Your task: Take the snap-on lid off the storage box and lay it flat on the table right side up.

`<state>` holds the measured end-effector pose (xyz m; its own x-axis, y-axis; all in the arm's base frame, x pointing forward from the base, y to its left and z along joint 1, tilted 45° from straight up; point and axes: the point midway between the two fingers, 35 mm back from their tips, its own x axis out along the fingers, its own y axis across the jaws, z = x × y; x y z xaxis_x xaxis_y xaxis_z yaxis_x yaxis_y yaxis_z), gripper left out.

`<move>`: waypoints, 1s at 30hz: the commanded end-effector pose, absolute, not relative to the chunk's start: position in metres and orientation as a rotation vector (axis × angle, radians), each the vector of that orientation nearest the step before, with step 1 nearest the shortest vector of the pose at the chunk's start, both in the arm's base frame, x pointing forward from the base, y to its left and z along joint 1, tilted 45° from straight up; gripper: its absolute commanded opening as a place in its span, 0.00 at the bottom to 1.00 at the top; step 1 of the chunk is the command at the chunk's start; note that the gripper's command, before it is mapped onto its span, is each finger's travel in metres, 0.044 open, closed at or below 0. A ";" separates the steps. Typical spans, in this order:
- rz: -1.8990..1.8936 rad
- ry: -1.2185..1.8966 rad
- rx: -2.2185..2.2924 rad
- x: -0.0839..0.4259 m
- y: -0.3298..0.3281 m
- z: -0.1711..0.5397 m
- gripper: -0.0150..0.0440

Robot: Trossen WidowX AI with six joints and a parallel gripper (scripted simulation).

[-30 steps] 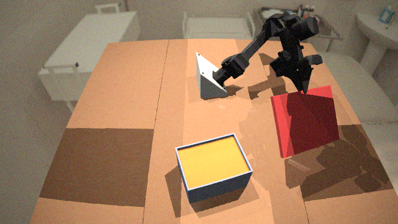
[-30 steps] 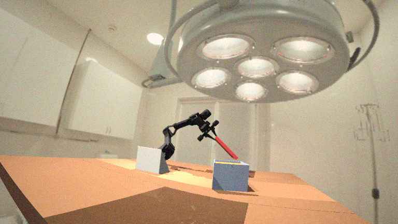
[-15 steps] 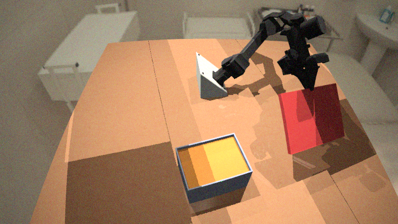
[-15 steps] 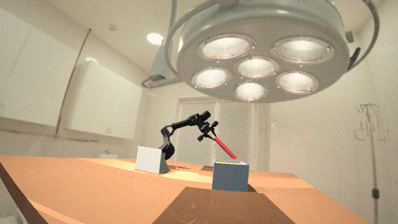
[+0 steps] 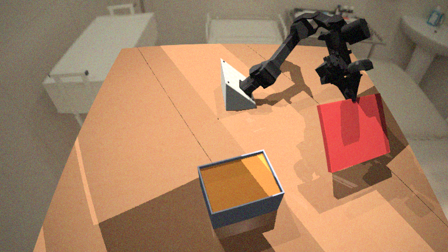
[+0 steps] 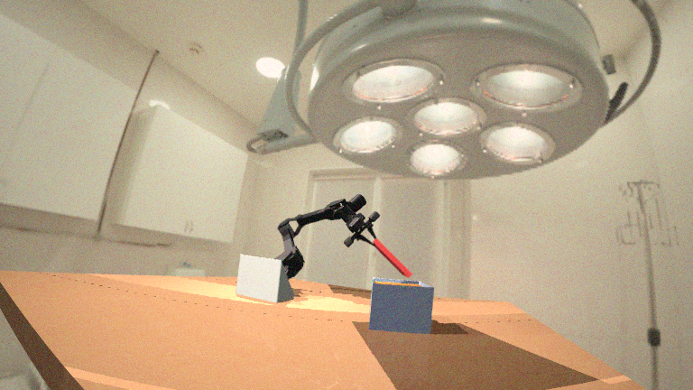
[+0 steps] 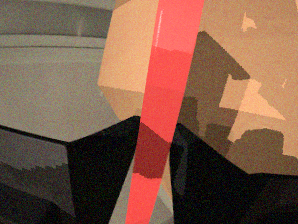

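The red square lid [image 5: 371,128] [image 6: 393,257] [image 7: 172,65] hangs in the air, tilted steeply, with its far edge lower than the gripped edge. My gripper [image 5: 353,99] [image 6: 374,238] [image 7: 156,126] is shut on the lid's near edge, one finger on each face in the wrist view. The blue storage box [image 5: 247,213] [image 6: 401,308] stands upright and open on the table, with an orange-yellow inside. In the top view the lid is to the right of the box, apart from it. The lid's underside is hard to make out.
The arm's base is fixed to a white and grey wedge-shaped mount [image 5: 239,98] [image 6: 259,277] at the back of the table [image 5: 150,131] [image 6: 193,339]. The table's right edge runs close beside the lid in the top view. A large lamp [image 6: 450,43] hangs overhead.
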<state>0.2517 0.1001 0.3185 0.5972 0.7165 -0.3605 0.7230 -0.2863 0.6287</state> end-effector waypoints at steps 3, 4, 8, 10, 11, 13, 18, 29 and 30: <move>-0.015 1.125 2.039 0.252 0.102 0.312 0.25; -0.015 1.125 2.039 0.251 0.103 0.311 0.25; -0.014 1.125 2.039 0.251 0.106 0.309 0.25; -0.014 1.125 2.039 0.251 0.107 0.308 0.25; -0.014 1.124 2.039 0.250 0.107 0.307 0.25; -0.014 1.124 2.039 0.250 0.108 0.306 0.25; -0.013 1.124 2.039 0.249 0.111 0.303 0.25; -0.012 1.124 2.039 0.248 0.117 0.297 0.25; -0.012 1.124 2.039 0.248 0.117 0.297 0.25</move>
